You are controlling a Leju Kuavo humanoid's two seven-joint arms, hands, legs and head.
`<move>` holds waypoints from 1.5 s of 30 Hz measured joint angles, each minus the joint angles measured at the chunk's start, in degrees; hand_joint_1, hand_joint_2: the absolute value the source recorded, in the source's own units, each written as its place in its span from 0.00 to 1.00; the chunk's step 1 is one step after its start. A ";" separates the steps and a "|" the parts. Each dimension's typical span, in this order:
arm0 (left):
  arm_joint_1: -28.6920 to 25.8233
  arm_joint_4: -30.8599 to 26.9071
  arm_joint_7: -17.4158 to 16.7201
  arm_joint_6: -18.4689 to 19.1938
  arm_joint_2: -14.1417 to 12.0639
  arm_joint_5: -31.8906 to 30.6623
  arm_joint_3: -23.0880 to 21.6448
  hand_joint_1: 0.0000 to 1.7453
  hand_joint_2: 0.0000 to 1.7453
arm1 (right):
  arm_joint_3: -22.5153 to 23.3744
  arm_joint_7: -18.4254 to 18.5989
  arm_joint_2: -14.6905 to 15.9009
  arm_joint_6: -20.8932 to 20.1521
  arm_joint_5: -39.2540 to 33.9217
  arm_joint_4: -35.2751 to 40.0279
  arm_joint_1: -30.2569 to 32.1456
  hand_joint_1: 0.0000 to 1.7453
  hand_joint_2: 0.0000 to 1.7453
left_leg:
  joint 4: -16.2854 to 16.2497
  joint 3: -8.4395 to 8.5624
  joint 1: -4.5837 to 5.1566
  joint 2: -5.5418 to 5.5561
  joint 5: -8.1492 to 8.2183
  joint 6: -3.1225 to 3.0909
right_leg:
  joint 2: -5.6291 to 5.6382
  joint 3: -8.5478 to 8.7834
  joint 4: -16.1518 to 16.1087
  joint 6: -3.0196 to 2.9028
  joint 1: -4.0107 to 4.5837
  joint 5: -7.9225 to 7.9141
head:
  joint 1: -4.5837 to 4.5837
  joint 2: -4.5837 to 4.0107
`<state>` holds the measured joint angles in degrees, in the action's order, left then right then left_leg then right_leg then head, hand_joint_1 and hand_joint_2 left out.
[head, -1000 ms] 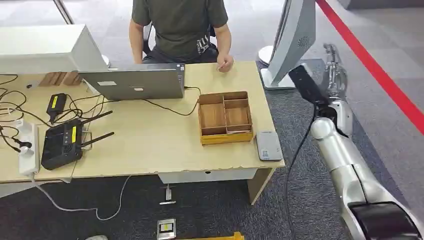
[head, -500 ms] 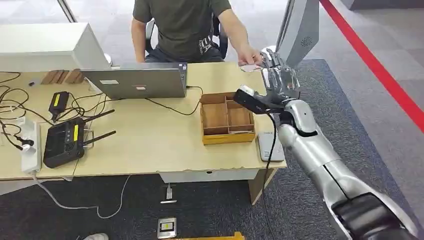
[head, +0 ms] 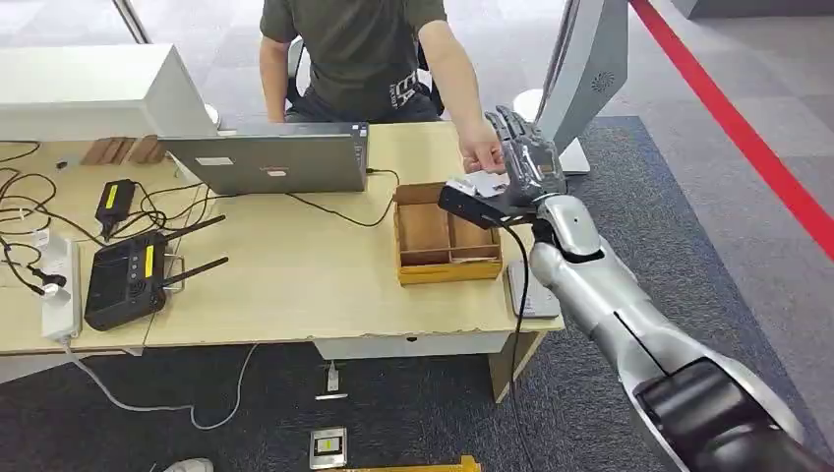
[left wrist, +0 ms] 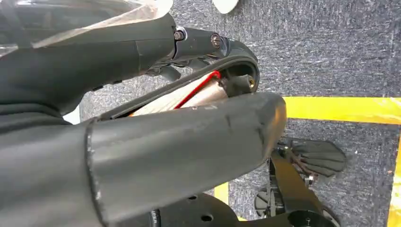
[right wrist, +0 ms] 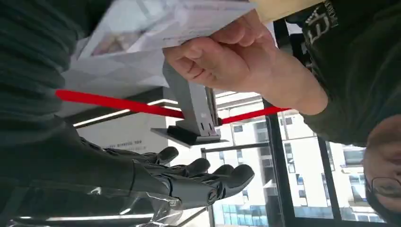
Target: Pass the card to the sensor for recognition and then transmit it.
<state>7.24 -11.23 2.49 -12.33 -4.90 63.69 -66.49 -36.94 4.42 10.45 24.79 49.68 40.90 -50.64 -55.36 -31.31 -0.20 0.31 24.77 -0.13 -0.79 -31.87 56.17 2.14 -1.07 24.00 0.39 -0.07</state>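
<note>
A white card (head: 484,184) is held out by a person's hand (head: 481,153) right of centre in the head view, above the far right corner of a wooden compartment tray (head: 445,234). The robot's right hand (head: 524,157) is raised just beside it, fingers (head: 511,133) extended and spread toward the person; in the right wrist view the card (right wrist: 165,21) sits at the upper centre, pinched by the person's hand (right wrist: 231,54), while the robot's dark fingers (right wrist: 208,177) lie apart and clear of it at the lower centre. The right hand is therefore seen to be holding nothing. Whether the card touches the robot's palm cannot be told.

The light wooden bench (head: 295,275) spans the left and centre of the head view. A grey sensor pad (head: 531,290) is seen at its near right corner, partly covered by the silver right arm (head: 629,315). A laptop (head: 270,157) stands at the upper centre, and a black router (head: 123,280) with cables at the left. The seated person (head: 354,54) is placed at the top centre.

The left hand (left wrist: 142,142) is seen close up in the left wrist view against grey carpet; whether its fingers are apart or together cannot be told.
</note>
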 joint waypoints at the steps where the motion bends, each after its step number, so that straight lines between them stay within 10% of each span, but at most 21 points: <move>1: 0.00 0.00 -0.02 0.00 0.00 -0.02 0.00 0.00 0.00 | -0.13 -0.20 -0.02 -0.02 -0.07 -0.42 -0.02 1.00 1.00 | 0.00 0.00 0.00 0.00 0.00 0.00 | 0.00 0.00 0.00 0.00 0.00 0.00 | 0.00 0.00; 28: -0.11 0.00 0.52 0.22 0.00 0.16 -0.02 0.00 0.00 | -2.51 -1.00 -0.09 -0.98 -1.07 -4.50 -1.46 1.00 1.00 | -0.01 0.03 0.00 -0.01 0.00 0.00 | 0.00 0.00 0.00 0.00 0.01 -0.01 | 0.00 0.00; 45: -0.24 0.02 -0.20 -0.83 -0.09 2.25 -0.02 0.00 0.00 | -2.56 0.77 5.35 -5.55 2.78 -5.47 -0.93 1.00 1.00 | -0.02 0.02 0.02 -0.02 0.00 0.00 | 0.00 -0.01 -0.02 0.00 0.00 -0.01 | 0.00 0.00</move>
<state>7.00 -11.21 2.29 -13.16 -4.98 65.94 -66.51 -39.50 5.18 15.80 19.23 52.46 35.43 -51.57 -55.38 -31.29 -0.18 0.29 24.77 -0.13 -0.79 -31.88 56.14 2.14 -1.07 23.99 0.39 -0.07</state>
